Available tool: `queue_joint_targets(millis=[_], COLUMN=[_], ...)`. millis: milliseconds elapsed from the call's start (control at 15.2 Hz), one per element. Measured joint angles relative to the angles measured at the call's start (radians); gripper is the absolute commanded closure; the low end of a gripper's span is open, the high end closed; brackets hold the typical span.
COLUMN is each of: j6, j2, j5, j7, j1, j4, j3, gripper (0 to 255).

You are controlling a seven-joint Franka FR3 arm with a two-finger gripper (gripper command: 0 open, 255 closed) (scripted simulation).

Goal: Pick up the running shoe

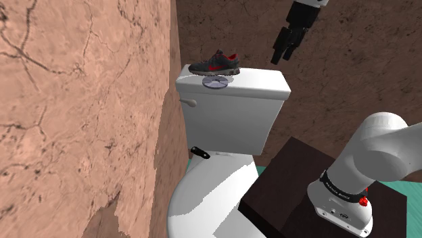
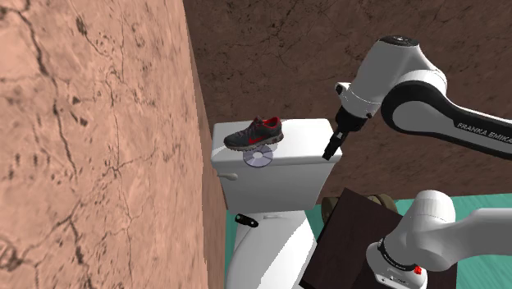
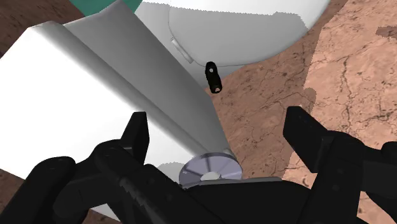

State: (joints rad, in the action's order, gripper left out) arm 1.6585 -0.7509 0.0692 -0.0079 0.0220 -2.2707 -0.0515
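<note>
Jaws wide apart, touching nothing (running shoe (image 1: 215,64) nearby atop toilet tank (image 1: 237,122))

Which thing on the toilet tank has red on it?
The running shoe, dark grey with red patches; the flat silver disc by it has no red.

A silvery disc (image 1: 218,82) lay flat on a white toilet tank (image 1: 233,118). In the shoulder view, a small black object (image 1: 199,152) sat at the disc's six o'clock, and a pinkish cracked wall (image 1: 81,101) stood at nine.
</note>
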Motion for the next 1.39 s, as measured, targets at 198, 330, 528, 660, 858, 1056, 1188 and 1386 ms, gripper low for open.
queue_joint_targets(millis=[198, 330, 528, 660, 858, 1056, 1188, 1386], j6=[0.021, 0.048, 0.084, 0.104, 0.1, 0.092, 0.078, 0.025], j2=[0.045, 0.103, 0.218, 0.296, 0.413, 0.554, 0.646, 0.799], j5=[0.0, 0.005, 0.021, 0.043, 0.087, 0.149, 0.197, 0.278], j7=[-0.05, -0.121, -0.254, -0.34, -0.465, -0.6, -0.685, -0.806], j1=[0.01, 0.029, 0.057, 0.079, 0.108, 0.13, 0.137, 0.129], j4=[0.025, 0.056, 0.132, 0.184, 0.291, 0.415, 0.5, 0.668], j3=[-0.028, -0.063, -0.132, -0.171, -0.222, -0.271, -0.293, -0.316], gripper=[0, 0, 0, 0, 0, 0, 0, 0])
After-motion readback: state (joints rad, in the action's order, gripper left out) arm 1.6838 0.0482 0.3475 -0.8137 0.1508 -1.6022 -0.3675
